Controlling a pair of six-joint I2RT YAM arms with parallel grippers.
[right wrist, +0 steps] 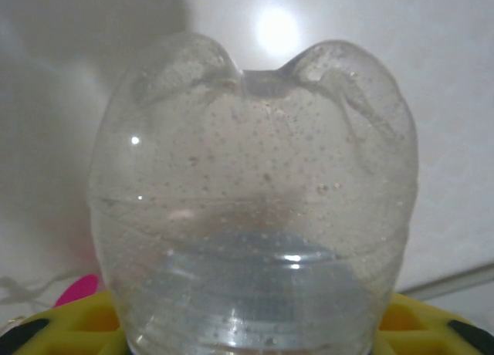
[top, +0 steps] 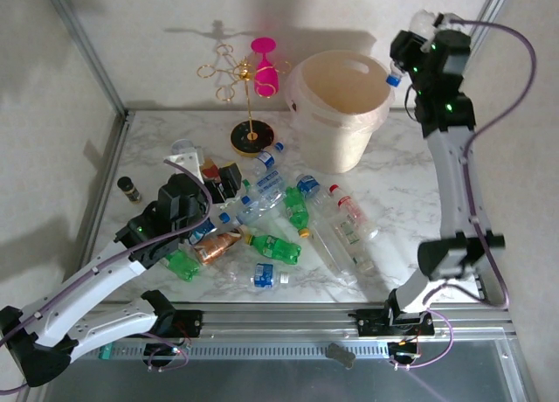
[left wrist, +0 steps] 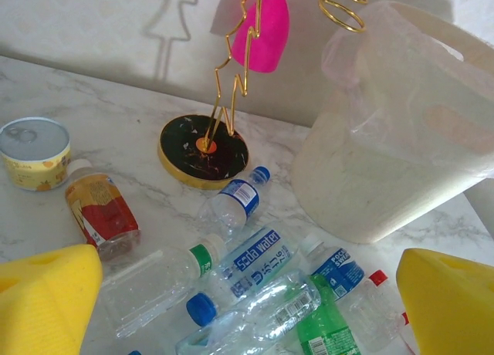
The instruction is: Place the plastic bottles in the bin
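A: Bin (top: 336, 149) approach?
B: Mouth open from above. Gold stand (top: 251, 138) tight on its left; right gripper (top: 409, 52) with clear bottle (right wrist: 255, 201) just beside right rim.
A: Table (top: 410, 183)?
B: Bottle pile (top: 279, 218) clogs the middle. Tin (left wrist: 35, 150), dark vial (top: 128, 188) on its left. Bare marble right of it and at far left corner.

The left arm (top: 96, 275) reached low and forward with the left end effector (top: 212, 180) wide open, its fingers (left wrist: 46, 297) far apart, while the right arm (top: 454, 170) stood tall with the right end effector (top: 410, 51) squeezed on a clear bottle (right wrist: 255, 216).
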